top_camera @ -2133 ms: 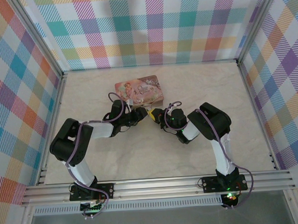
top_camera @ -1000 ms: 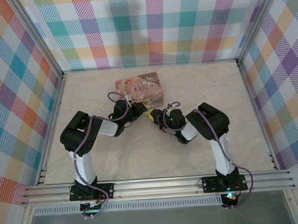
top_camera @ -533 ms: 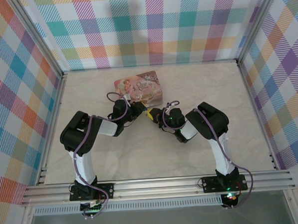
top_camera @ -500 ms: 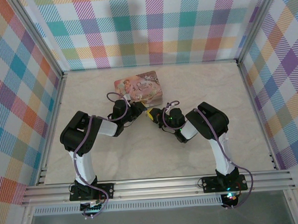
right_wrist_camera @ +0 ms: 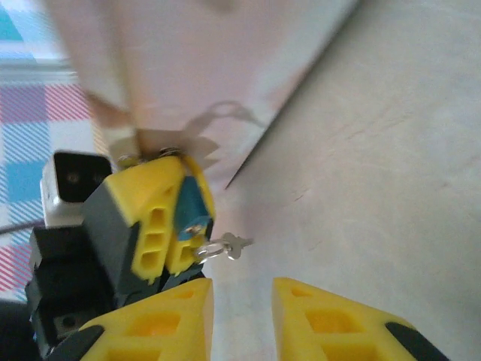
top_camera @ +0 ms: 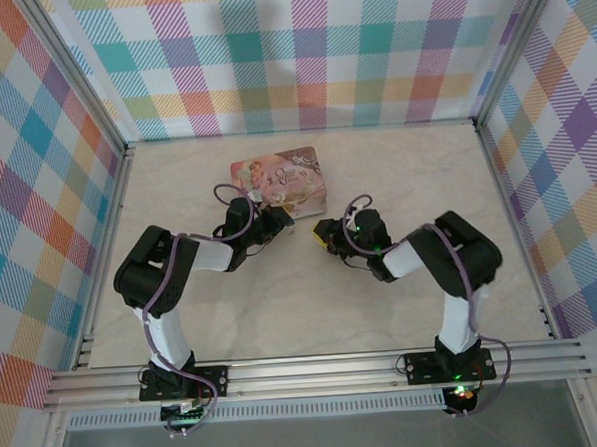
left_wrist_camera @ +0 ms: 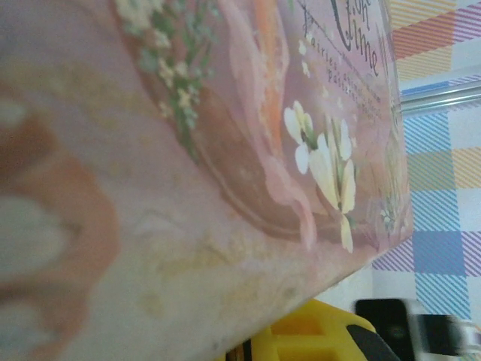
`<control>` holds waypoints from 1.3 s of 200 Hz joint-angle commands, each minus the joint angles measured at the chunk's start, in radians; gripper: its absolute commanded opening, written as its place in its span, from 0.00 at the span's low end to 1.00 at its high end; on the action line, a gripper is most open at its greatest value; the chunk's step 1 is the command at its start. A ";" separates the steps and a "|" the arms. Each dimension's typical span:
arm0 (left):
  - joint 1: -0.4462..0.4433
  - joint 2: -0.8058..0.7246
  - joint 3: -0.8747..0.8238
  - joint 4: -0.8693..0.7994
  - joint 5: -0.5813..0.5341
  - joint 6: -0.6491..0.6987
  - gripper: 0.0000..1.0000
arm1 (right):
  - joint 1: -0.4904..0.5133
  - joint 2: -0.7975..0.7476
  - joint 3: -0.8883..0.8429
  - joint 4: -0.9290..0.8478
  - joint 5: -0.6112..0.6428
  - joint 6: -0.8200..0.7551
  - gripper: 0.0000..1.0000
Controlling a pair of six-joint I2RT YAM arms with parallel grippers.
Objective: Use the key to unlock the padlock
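Note:
In the right wrist view my left gripper (right_wrist_camera: 188, 219) is shut, its yellow fingers pinching a tiny blue padlock (right_wrist_camera: 194, 228) that they mostly hide. A small silvery key (right_wrist_camera: 234, 244) on a loop sticks out of that pinch toward the camera. My right gripper (right_wrist_camera: 242, 289) is open just below the key, a short gap away, with nothing between its fingers. From above, the left gripper (top_camera: 281, 222) sits at the near edge of the pink tin (top_camera: 281, 176). The right gripper (top_camera: 322, 232) is a little to its right.
The pink illustrated tin (left_wrist_camera: 225, 150) lies right against the left wrist camera, with one yellow finger (left_wrist_camera: 316, 338) below it. Bare marble-patterned table (top_camera: 396, 168) spreads right of and behind the tin. Plaid walls (top_camera: 300, 53) close in the back and both sides.
My right gripper has opened, let go of the key and drawn back to the right, away from the left gripper. The left gripper has stayed by the tin, shut.

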 commanded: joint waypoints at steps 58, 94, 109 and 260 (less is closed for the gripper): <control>-0.018 -0.120 0.039 -0.346 0.055 -0.031 0.00 | 0.068 -0.240 0.213 -0.875 0.108 -0.676 0.28; -0.030 -0.162 0.045 -0.416 0.055 -0.038 0.00 | 0.154 -0.251 0.265 -0.938 0.189 -0.812 0.33; -0.032 -0.172 0.042 -0.418 0.063 -0.043 0.00 | 0.181 -0.245 0.277 -0.931 0.196 -0.839 0.37; -0.032 -0.210 0.052 -0.447 0.087 -0.051 0.00 | 0.256 -0.065 0.464 -0.979 0.278 -0.991 0.44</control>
